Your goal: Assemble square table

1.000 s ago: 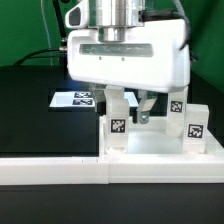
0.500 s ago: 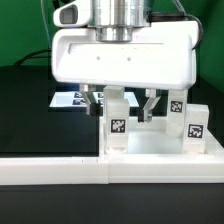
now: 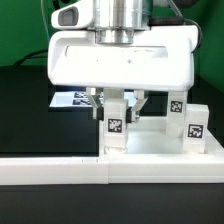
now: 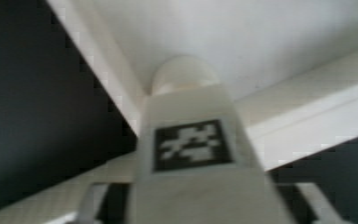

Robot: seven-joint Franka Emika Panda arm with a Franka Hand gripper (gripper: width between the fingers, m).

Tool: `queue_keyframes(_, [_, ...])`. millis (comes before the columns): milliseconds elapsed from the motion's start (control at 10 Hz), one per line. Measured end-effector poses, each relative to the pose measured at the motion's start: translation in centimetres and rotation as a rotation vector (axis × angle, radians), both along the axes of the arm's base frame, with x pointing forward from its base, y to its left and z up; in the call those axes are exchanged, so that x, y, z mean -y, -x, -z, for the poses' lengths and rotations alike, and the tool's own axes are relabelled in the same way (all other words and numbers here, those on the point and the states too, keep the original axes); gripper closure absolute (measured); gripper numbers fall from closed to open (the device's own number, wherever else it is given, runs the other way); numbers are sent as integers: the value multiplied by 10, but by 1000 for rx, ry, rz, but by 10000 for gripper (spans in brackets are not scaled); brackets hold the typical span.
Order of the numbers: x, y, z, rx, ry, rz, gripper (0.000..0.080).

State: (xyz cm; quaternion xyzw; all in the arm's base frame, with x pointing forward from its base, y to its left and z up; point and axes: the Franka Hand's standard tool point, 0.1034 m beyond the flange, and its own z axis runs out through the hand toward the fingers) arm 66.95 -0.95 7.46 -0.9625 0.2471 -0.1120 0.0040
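The white square table top (image 3: 152,148) lies at the front right, against the border rail. A white tagged leg (image 3: 116,122) stands upright on its left part. My gripper (image 3: 116,102) is straight above this leg, with one finger on each side of its upper end, closing on it. In the wrist view the leg (image 4: 197,130) fills the space between the dark pads (image 4: 108,205) and its tag faces the camera. Two more tagged legs (image 3: 176,105) (image 3: 196,122) stand on the exterior view's right.
The long white L-shaped border rail (image 3: 60,168) runs along the front edge. The marker board (image 3: 72,99) lies on the black table behind the gripper, on the exterior view's left. A green backdrop is behind.
The gripper has moved slightly at the same height over the left leg. Its fingers are closing in from a wide gap toward the leg's sides.
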Motion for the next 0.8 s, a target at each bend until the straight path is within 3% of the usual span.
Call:
queue_keyframes(100, [0,0,0,4,-16,73,514])
queue_keyframes(300, [1,0,0,8,-38,178,514])
queue_keyframes(800, [7,6,2,-27,-286,893,512])
